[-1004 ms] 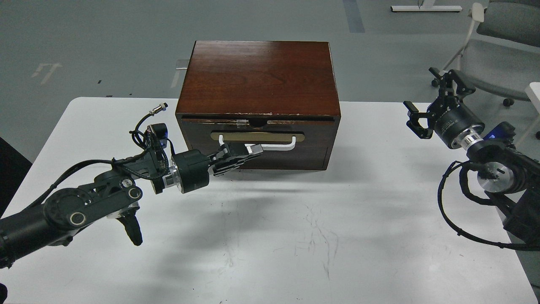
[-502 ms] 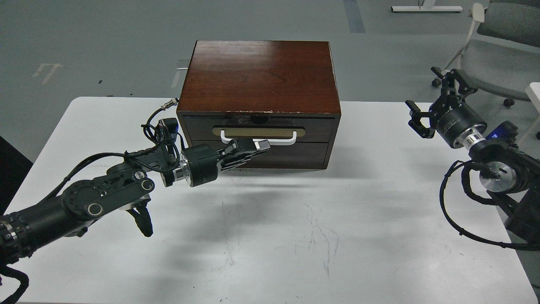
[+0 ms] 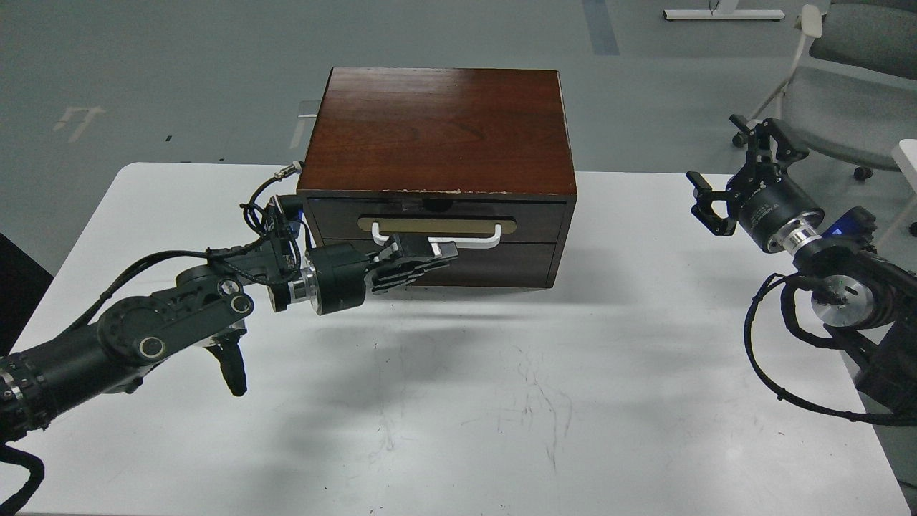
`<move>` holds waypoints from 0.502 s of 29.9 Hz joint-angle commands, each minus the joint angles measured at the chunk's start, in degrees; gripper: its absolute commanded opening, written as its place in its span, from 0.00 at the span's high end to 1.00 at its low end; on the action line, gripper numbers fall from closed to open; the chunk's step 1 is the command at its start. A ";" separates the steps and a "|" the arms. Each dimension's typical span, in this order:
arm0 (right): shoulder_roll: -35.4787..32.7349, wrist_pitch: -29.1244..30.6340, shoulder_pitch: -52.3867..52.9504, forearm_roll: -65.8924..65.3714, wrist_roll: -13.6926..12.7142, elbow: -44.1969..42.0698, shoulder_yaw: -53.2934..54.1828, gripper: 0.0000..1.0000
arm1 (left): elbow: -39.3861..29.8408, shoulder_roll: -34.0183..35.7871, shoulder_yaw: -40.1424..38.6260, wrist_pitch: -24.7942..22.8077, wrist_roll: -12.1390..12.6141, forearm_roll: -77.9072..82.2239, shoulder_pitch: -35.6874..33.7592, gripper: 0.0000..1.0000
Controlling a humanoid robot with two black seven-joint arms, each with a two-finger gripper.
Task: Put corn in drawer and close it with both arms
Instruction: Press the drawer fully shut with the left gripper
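Note:
The drawer (image 3: 537, 212) is the upper front of a dark brown wooden box (image 3: 440, 129) at the back of the table, and it sits flush in the box. Its white bar handle (image 3: 476, 241) lies on a tan oval plate. My left gripper (image 3: 428, 259) is at the drawer front just below the left half of the handle, its fingers close together with nothing seen between them. My right gripper (image 3: 738, 168) is open and empty, raised at the right, well apart from the box. The corn is out of view.
The box stands on a white table (image 3: 501, 401), with a plain dark panel (image 3: 505, 264) under the drawer. A grey chair (image 3: 852, 86) stands on the floor behind my right arm. The table's edge runs close under my right arm.
The drawer stood a little way out a second ago and is now pushed in flush. My left gripper moved forward with it, then eased slightly. My right arm has barely moved.

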 commanded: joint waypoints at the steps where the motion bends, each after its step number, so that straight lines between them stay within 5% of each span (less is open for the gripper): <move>1: -0.18 0.08 0.01 -0.07 0.00 0.00 -0.07 0.01 | -2.66 1.06 0.57 -1.43 -0.09 0.09 0.34 0.57; 12: -0.26 0.08 0.01 -0.24 0.00 -0.09 -0.07 0.01 | -13.20 11.16 -3.02 -3.50 -0.09 -0.44 0.35 0.34; 13: -0.26 0.08 0.01 -0.24 0.00 -0.09 0.02 0.01 | -13.82 12.91 -5.29 -3.50 -0.09 -0.79 0.43 0.23; 14: -0.26 0.08 0.01 -0.24 0.00 -0.09 0.02 0.01 | -13.83 12.93 -5.31 -3.50 -0.09 -0.79 0.43 0.23; 15: -0.26 0.08 0.01 -0.24 0.00 0.00 0.02 0.01 | -13.83 14.67 -8.36 -3.50 -0.09 -2.18 0.52 0.05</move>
